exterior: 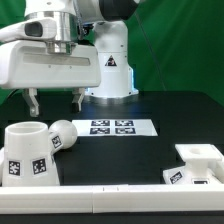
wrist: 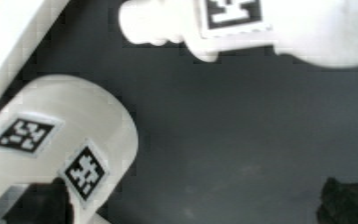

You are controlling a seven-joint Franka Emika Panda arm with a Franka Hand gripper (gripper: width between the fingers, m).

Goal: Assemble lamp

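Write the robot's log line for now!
tool open, empty; white cone shade untouched; white round bulb beside it; white square base apart

There are three lamp parts in all: one shade (exterior: 28, 152), one bulb (exterior: 62, 136) and one base (exterior: 195, 165). The base looks like a single stepped block, though the frame edge cuts it off. One marker board (exterior: 112, 127) carries four tags. In the wrist view the shade shows two tags and the bulb one. There is one gripper (exterior: 56, 108), with two fingers (exterior: 33, 103).
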